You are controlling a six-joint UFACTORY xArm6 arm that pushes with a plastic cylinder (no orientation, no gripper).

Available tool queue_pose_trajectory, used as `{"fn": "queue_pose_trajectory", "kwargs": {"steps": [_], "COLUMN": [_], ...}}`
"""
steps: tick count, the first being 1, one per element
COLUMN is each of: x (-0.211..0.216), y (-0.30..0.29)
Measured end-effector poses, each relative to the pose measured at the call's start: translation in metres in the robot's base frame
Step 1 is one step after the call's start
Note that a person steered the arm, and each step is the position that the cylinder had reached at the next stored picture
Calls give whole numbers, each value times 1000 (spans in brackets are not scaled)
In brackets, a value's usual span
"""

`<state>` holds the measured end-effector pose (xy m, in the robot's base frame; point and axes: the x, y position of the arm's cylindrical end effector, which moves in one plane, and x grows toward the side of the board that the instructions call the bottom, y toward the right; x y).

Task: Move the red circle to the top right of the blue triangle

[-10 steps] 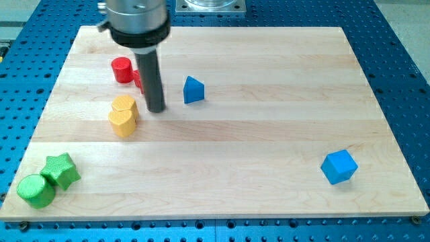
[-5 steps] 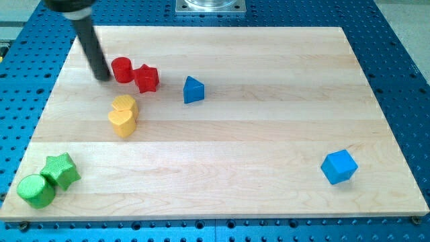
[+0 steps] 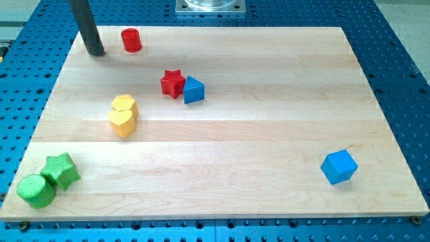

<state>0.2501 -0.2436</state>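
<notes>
Worktop (image 3: 269, 134): pale wood board on a blue perforated base.

Nearest edge, view's bottom left: green cylinder (image 3: 35, 191) touching a green star (image 3: 61, 170) just up and right of it. View's bottom right: blue cube (image 3: 338, 166), alone, well apart from everything else.

Middle left: two yellow blocks pressed together, a yellow heart (image 3: 121, 122) with a second yellow block (image 3: 125, 105) behind it; shape of the second unclear.

Further up: red star (image 3: 173, 83) touching the left side of the blue triangle (image 3: 193, 89).

Far edge, view's top left: red circle (image 3: 132, 39), well apart from the triangle, up and to its left. My tip (image 3: 95, 52) sits just left of the red circle, a small gap between them. No hand on this arm, only the dark rod.
</notes>
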Motion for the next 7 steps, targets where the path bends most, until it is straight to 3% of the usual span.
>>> {"fn": "queue_pose_trajectory", "kwargs": {"steps": [2, 3, 4, 5, 6, 7], "x": [46, 17, -26, -23, 29, -17], "y": [142, 53, 26, 133, 223, 213]}}
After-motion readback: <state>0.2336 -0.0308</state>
